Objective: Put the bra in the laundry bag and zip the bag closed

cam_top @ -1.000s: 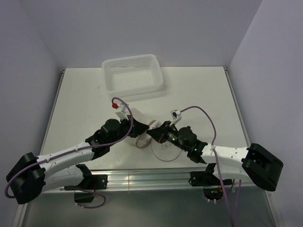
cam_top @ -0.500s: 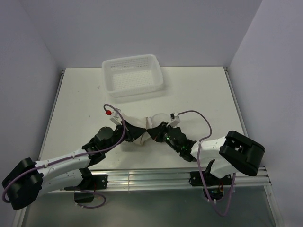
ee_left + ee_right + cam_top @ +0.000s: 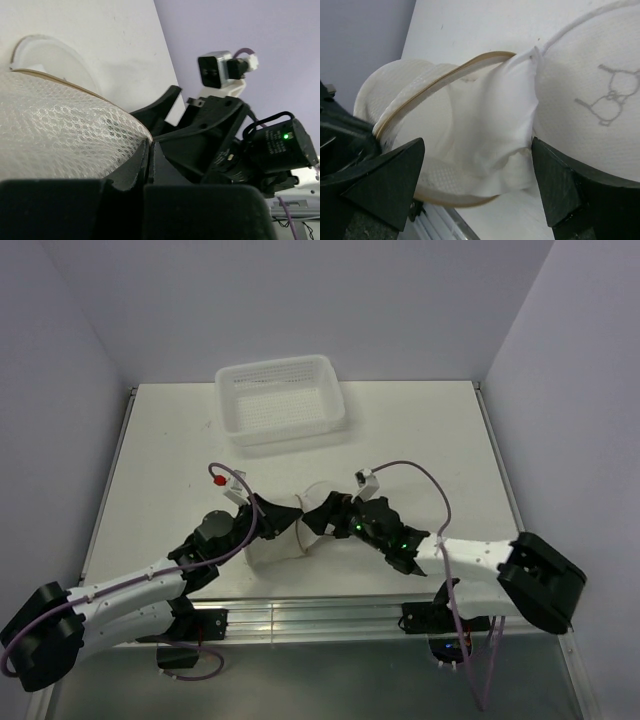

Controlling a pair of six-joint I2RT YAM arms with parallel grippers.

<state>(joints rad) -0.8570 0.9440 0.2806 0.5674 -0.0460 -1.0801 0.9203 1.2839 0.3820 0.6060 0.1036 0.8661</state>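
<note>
Pinching the mesh rim of the laundry bag (image 3: pixel 55 125), the left fingers (image 3: pixel 149 150) are clamped tight on it, propping the case open on the worktop (image 3: pixel 420 440) well in front of the white basket (image 3: pixel 282 400). The bra (image 3: pixel 495 125) sits half inside, a fold draped over the tan rim. The right fingers (image 3: pixel 314 520) stand wide apart around it, gripping nothing. That loose fold could snag the zip, and a slipping pinch would likely let the mouth close.

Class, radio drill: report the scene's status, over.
Left pincer shut on laundry bag rim. Right pincer open, straddling bra. Bra bunched in bag mouth, bag unzipped. Perforated basket well behind, no obstruction.
</note>
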